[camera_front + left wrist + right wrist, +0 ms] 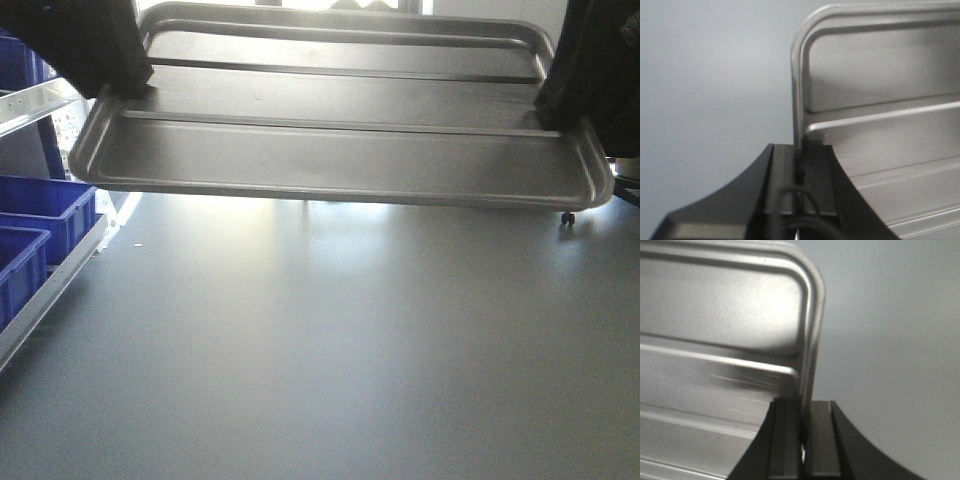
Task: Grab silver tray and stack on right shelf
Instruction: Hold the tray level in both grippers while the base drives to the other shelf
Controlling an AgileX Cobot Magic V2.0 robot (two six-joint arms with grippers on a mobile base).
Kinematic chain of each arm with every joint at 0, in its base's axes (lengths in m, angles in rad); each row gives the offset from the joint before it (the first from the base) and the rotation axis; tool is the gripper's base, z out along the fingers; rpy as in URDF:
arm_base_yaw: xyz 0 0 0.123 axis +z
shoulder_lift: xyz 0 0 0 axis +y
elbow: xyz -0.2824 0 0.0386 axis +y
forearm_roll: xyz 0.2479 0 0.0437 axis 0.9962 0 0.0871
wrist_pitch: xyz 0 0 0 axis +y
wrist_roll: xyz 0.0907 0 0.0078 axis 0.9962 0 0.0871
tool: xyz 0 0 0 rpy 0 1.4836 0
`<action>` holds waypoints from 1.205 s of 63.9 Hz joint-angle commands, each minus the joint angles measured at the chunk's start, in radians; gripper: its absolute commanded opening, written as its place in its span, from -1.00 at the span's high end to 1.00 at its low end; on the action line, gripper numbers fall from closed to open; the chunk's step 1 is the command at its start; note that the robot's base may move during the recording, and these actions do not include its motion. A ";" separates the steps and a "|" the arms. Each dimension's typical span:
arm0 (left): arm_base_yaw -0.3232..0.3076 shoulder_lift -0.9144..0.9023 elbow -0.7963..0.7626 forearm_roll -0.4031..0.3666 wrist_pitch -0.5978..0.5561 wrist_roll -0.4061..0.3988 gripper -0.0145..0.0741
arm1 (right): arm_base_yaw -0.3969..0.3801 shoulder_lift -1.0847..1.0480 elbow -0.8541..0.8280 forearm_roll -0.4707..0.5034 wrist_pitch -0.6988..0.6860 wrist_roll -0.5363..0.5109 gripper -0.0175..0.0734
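The silver tray (340, 150) hangs in the air above the grey floor, tilted with its near edge low, showing two long ridges. My left gripper (128, 88) is shut on the tray's left rim (799, 100); its black jaws (801, 155) pinch the rim edge. At the other end my right gripper (560, 115) is shut on the right rim (807, 350), the jaws (805, 410) clamped either side of it. The right shelf is out of view.
Blue plastic bins (45, 215) sit on a steel-framed rack (40, 100) at the left edge. A small caster wheel (568, 217) shows on the floor at the right, under the tray. Grey floor (320, 350) spreads below.
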 commanded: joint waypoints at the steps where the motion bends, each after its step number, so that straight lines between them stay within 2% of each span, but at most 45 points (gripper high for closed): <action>1: -0.001 -0.030 -0.032 0.061 0.009 0.007 0.88 | -0.008 -0.027 -0.033 -0.069 -0.003 -0.016 0.49; 77: -0.001 -0.028 -0.032 0.061 0.009 0.007 0.88 | -0.008 -0.027 -0.033 -0.069 -0.003 -0.016 0.49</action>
